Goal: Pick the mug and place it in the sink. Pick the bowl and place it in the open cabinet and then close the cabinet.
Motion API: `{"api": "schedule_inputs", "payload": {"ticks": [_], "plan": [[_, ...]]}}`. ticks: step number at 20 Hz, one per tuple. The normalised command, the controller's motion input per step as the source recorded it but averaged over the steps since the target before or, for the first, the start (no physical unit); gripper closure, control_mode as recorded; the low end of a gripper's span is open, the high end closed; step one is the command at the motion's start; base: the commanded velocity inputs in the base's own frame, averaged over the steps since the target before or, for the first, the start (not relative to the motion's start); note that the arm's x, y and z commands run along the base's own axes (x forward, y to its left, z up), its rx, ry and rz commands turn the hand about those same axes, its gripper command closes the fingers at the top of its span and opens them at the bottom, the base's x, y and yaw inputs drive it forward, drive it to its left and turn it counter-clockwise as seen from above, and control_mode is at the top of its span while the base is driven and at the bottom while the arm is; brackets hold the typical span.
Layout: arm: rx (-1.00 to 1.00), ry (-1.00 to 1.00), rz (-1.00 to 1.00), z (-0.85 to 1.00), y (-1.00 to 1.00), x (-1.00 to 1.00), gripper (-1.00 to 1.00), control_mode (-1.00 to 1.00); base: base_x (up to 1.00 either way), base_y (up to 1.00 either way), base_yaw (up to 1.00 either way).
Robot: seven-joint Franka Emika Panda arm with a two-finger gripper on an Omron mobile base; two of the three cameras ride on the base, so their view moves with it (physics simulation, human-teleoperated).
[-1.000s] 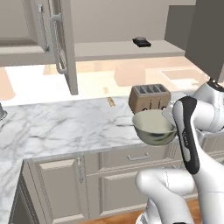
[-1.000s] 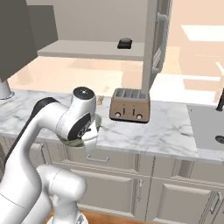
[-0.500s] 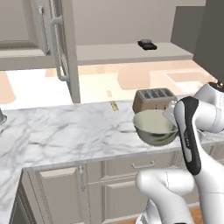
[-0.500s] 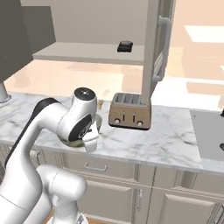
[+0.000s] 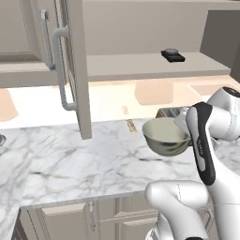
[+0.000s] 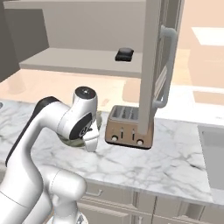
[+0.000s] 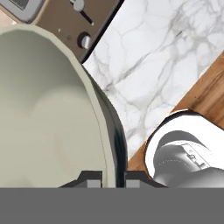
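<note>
My gripper is shut on the rim of the bowl, one finger inside and one outside. The bowl is wide, cream-grey and empty, and hangs above the marble counter in front of the toaster. In the right base view the arm hides most of it; a bit of its rim shows. The cabinet stands open, its panelled door with a long bar handle swung out above the counter, its inner shelf to the right holding a small black object. A corner of the sink lies at the far right. The mug is out of view.
A small black object sits on the cabinet shelf. The brown toaster stands just under the open door's edge. Base cabinets with drawer fronts run below the counter. A wooden floor lies beyond the counter edge.
The whole picture has shifted in both base views, so the base has driven; cabinet and toaster look closer. The bowl stays in my shut gripper at the same spot relative to the arm.
</note>
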Motion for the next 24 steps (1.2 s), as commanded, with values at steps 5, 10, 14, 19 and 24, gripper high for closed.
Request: {"api": "schedule_inputs", "payload": {"ticks": [5,10,14,19,24], "plan": [[0.0,0.0,0.0,0.0,0.0,0.0,1.0,1.0,0.37,0.0,0.04],[0.0,0.0,0.0,0.0,0.0,0.0,1.0,1.0,0.2,0.0,0.0],[0.0,0.0,0.0,0.0,0.0,0.0,1.0,1.0,0.41,0.0,0.01],[0.0,0.0,0.0,0.0,0.0,0.0,1.0,1.0,0.49,0.0,0.02],[0.0,0.0,0.0,0.0,0.0,0.0,1.0,1.0,0.5,0.0,0.02]]}}
